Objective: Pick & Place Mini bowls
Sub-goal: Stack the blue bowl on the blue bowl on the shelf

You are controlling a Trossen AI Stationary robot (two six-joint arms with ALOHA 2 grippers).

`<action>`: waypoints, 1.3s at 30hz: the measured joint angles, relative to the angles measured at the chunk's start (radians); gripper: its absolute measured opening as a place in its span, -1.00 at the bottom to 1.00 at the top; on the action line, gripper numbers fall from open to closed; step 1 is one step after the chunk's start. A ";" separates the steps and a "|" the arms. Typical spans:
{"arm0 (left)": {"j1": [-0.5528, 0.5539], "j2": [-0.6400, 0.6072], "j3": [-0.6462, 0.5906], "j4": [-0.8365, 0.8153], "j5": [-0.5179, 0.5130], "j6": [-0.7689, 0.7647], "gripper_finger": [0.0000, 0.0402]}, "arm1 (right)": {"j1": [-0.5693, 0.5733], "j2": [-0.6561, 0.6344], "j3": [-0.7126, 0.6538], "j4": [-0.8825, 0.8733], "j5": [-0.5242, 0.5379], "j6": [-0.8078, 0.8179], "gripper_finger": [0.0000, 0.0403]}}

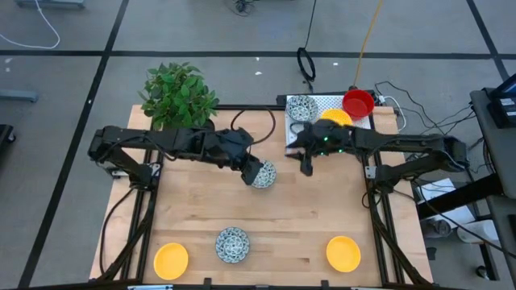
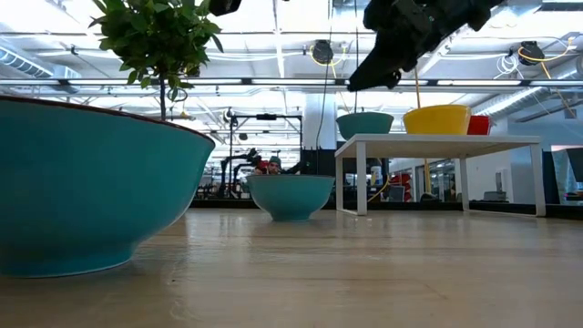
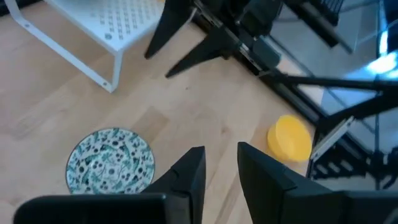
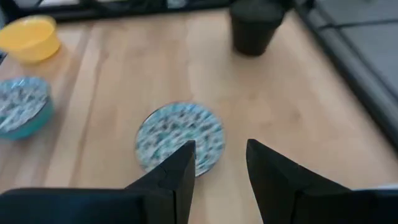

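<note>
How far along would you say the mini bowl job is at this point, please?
Seemingly done: front yellow bowl, front patterned bowl and right yellow bowl line the table's near edge. In hand: the left gripper, empty, hovers beside the centre patterned bowl; the right gripper is open. Probably left: rack patterned bowl, rack yellow bowl and red bowl on the white rack.

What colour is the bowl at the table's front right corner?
Plain yellow bowl; the high view shows it best.
</note>
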 joint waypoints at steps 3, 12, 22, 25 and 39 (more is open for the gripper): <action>0.000 0.000 0.000 -0.036 0.036 0.031 -0.55 | 0.034 0.042 0.000 0.002 0.001 0.022 -0.35; -0.023 -0.075 -0.001 -0.182 -0.001 0.079 -0.55 | 0.107 0.170 0.000 0.022 0.002 0.023 -0.35; -0.074 -0.153 0.000 -0.290 -0.097 0.063 -0.55 | 0.170 0.304 0.001 0.152 -0.005 -0.086 -0.35; -0.084 -0.165 -0.002 -0.320 -0.111 0.048 -0.55 | 0.192 0.352 0.016 0.170 -0.005 -0.090 -0.35; -0.085 -0.165 -0.001 -0.348 -0.113 0.007 -0.55 | 0.247 0.540 0.082 0.227 0.101 -0.218 -0.35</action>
